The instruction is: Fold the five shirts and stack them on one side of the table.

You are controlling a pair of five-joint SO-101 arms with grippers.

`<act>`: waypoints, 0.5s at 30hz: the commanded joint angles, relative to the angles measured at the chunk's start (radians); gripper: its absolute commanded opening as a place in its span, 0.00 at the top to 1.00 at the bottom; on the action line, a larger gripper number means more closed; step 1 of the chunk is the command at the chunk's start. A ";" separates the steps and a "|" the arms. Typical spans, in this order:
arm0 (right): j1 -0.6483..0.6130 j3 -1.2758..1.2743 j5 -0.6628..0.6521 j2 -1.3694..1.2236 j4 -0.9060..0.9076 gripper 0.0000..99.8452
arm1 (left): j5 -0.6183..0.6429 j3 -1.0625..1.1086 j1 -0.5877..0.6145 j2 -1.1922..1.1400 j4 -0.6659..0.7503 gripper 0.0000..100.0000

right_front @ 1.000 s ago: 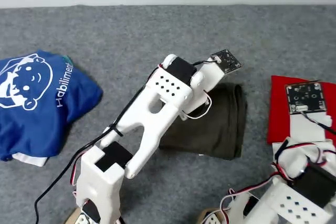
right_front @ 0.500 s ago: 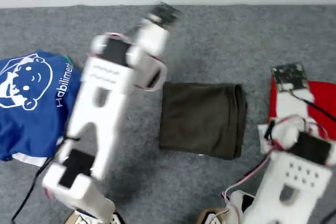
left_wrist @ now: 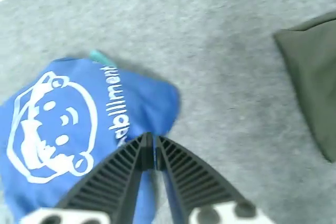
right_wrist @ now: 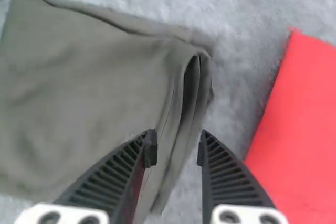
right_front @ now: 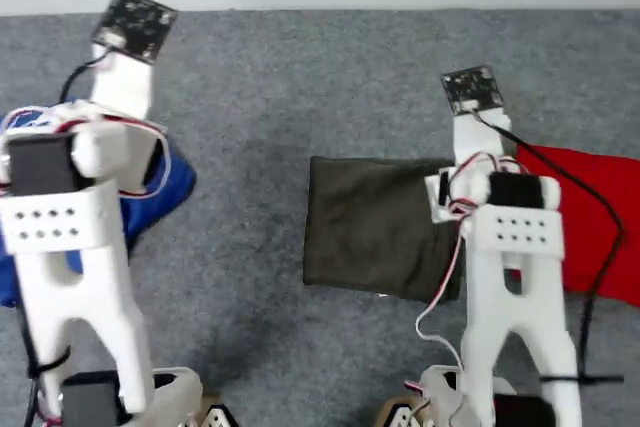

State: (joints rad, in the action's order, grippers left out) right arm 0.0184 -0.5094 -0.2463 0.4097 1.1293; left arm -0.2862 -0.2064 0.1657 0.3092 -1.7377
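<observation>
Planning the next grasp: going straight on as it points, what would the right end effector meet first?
Likely the olive shirt, at its folded edge under the open right end effector; depth unclear.

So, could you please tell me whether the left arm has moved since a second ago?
Yes. The left arm has swung off the olive shirt, which has stayed put, across to the blue shirt, where its pincer hangs shut.

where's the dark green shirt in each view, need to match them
High view: dark green shirt at centre, beside the red shirt.
Left wrist view: dark green shirt at the edge, apart from the blue shirt.
Right wrist view: dark green shirt beneath the right gripper.
Shared landmark: grey table.
</observation>
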 commanded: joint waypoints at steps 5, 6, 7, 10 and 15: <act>-0.002 0.040 0.009 -0.117 -0.097 0.86 | -0.018 -0.004 0.104 0.044 -0.012 0.99; -0.002 0.052 0.009 -0.124 -0.097 0.86 | -0.018 -0.004 0.106 0.044 -0.012 0.99; -0.002 0.064 0.008 -0.131 -0.097 0.86 | -0.018 -0.004 0.109 0.041 -0.012 0.99; -0.004 0.083 0.006 -0.165 -0.124 0.86 | -0.018 -0.004 0.106 0.037 -0.012 0.99; -0.005 0.084 0.006 -0.286 -0.211 0.86 | -0.018 -0.004 0.103 0.037 -0.009 0.99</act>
State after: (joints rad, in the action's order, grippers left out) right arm 0.0199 -0.4787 -0.2463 0.1580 0.9620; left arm -0.2923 -0.2064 0.2685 0.3168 -1.7377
